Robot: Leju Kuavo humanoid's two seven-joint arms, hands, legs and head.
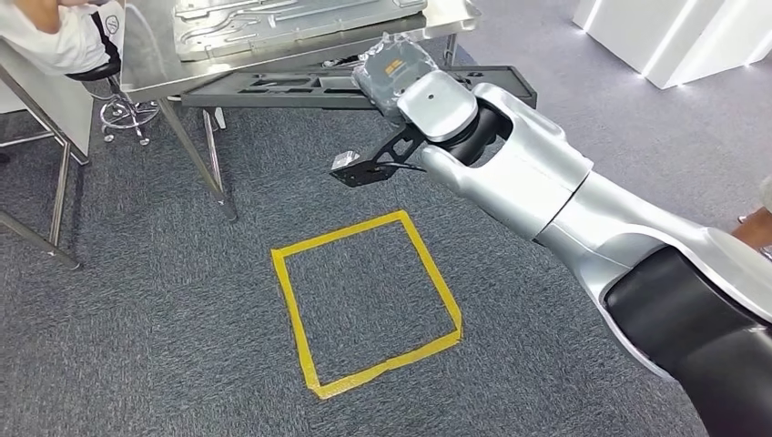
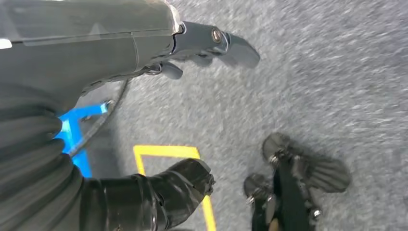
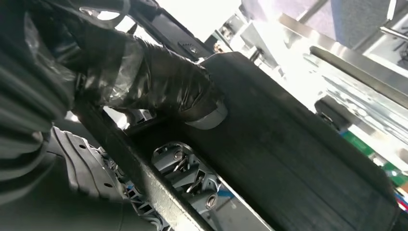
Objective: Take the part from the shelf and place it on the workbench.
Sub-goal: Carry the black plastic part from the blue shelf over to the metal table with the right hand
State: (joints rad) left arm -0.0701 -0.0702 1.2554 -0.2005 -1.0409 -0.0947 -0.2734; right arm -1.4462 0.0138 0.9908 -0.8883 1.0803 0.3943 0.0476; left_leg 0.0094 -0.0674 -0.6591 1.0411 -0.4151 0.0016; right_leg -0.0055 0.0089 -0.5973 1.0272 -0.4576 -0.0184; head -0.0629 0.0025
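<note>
Grey carpet (image 1: 137, 300) underfoot, with a yellow tape square (image 1: 364, 305) marked on it; beyond it a steel workbench (image 1: 150, 64) stands on angled legs, silver stamped panels lying on its top. A person in white sits at the upper left corner of the head view.

Part (image 1: 273, 91): a long, flat black moulded tray or panel with recessed pockets, held out level just in front of and below the workbench edge, not yet on the top. Right hand (image 1: 393, 75), wrapped in clear film, grips it near the middle of its length. The right wrist view shows the thumb (image 3: 192, 96) pressed on the broad black face and the fingers (image 3: 190, 175) under the rim, so the hand is clamped on the part.

Left hand (image 2: 207, 45) hangs over the carpet, fingers apart and holding nothing.

Handling judgement: stiff, since it holds its line while gripped near its middle only; probably light plastic. Surface looks smooth and the filmed hand may slip. Long overhang gives leverage at the grip, so tilt is the risk. Best hold is across the raised rim, as now.

Writing: an orange label patch on the right hand's back, too small to read
</note>
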